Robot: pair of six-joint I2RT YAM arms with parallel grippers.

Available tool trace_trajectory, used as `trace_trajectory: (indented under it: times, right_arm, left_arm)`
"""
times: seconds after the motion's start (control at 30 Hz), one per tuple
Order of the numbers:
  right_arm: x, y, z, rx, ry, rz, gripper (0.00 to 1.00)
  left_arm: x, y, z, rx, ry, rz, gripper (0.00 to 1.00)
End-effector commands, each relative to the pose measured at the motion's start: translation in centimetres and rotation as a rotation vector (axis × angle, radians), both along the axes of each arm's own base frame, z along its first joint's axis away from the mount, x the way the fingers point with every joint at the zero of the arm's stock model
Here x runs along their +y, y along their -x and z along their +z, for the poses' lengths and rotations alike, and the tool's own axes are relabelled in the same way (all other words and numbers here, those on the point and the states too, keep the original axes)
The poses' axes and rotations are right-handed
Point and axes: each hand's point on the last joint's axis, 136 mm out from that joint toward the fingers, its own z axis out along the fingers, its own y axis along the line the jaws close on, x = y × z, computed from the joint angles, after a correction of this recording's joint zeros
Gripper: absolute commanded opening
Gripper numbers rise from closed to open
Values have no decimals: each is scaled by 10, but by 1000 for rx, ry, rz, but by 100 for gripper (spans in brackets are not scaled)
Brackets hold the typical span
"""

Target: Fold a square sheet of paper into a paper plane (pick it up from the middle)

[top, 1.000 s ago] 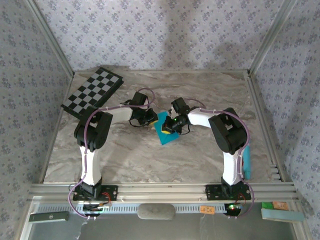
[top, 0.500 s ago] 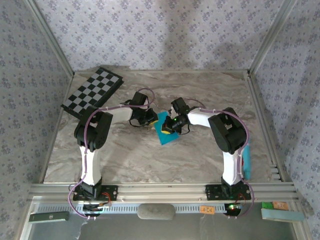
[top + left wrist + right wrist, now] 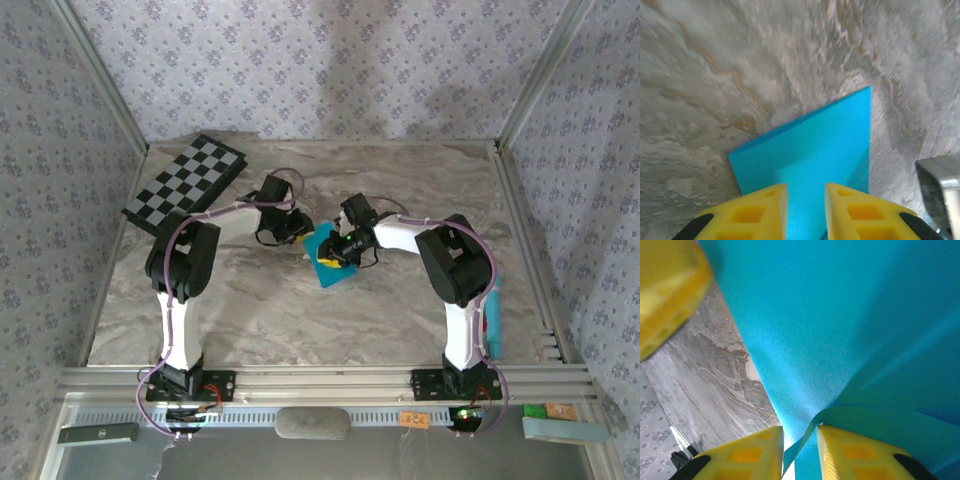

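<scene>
Thin matt turquoise paper, smooth with a fine grain, softly creased and curling at one edge. Looks like polished grey marble on the table, veined, with a dull sheen. Yellow moulded plastic on the fingers, matt and slightly rough. Glossy white plastic shells and matt black joints on the arms. Brushed aluminium for the frame. Matt printed wallpaper or cloth on the walls; cannot tell which. Satin black-and-grey checkerboard.
</scene>
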Motion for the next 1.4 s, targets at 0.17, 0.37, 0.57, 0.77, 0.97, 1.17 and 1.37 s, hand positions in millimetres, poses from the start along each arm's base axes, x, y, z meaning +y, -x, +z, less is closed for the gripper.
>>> trace_trajectory:
  times: [0.17,0.37,0.57,0.77,0.97,1.17,1.37]
  right_arm:
    - [-13,10,-23,64,76,-13,38]
    - [-13,9,-21,58,67,-10,40]
    - [-16,11,-24,66,78,-13,34]
    - [-20,13,-29,81,102,-14,13]
    - [-22,16,-32,98,119,-14,6]
    - [-22,17,-33,101,122,-13,4]
    - [-22,16,-32,98,119,-14,4]
  left_arm:
    - [14,0,48,-77,47,68,30]
    - [9,22,45,-47,100,64,29]
    - [-7,47,37,-6,109,15,19]
    - [-21,69,20,43,92,-29,11]
    - [-30,76,8,64,76,-56,5]
    - [-33,77,-4,79,39,-66,0]
    - [-32,81,-14,90,-12,-82,0]
